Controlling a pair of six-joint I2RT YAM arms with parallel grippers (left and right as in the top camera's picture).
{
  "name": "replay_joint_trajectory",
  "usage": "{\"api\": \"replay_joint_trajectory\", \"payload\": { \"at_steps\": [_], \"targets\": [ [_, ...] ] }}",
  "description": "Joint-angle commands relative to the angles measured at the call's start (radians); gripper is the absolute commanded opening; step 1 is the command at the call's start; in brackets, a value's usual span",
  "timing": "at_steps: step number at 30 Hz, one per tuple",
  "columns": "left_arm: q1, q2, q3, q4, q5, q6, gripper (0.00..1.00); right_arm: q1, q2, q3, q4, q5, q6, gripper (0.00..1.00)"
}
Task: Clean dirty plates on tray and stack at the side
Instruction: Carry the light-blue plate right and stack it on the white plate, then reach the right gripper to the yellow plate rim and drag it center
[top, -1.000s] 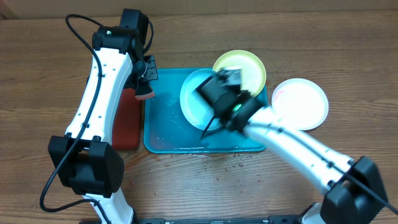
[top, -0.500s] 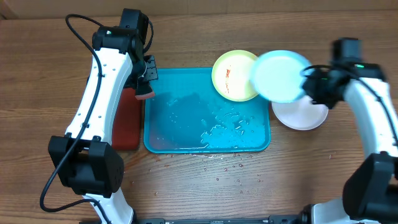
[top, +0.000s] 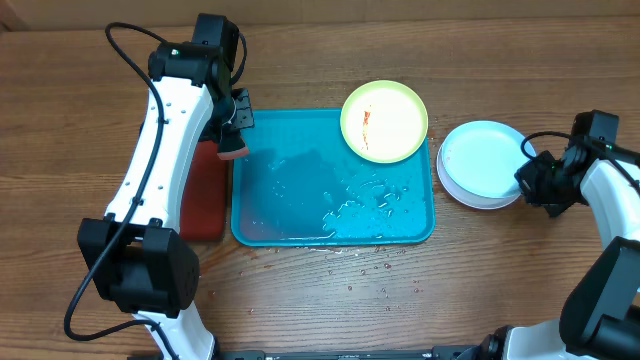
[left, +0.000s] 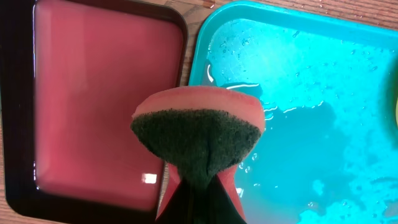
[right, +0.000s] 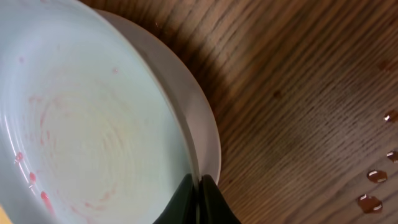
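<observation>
Pink sponge (left: 198, 134) fills the left tool (left: 199, 194); right tool (right: 199, 186) pinches the cyan plate (right: 93, 124).

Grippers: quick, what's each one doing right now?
Left gripper: shut on the sponge.
Right gripper: shut on the cyan plate, at its rim, atop the white plate.
</observation>
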Motion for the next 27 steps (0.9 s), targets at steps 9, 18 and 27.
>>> {"api": "replay_joint_trajectory", "payload": {
  "at_steps": [9,18,27],
  "targets": [
    [-0.002,-0.011,-0.004,0.006,0.009,0.005,0.04,0.007,-0.031,0.024,0.109,-0.192,-0.087,0.27],
    [-0.002,-0.011,-0.004,0.01,0.008,0.005,0.04,0.202,-0.026,0.072,0.219,-0.266,-0.103,0.33],
    [-0.002,-0.011,-0.004,0.013,0.008,0.005,0.04,0.456,0.086,0.072,0.335,-0.047,0.046,0.33]
  ]
}}
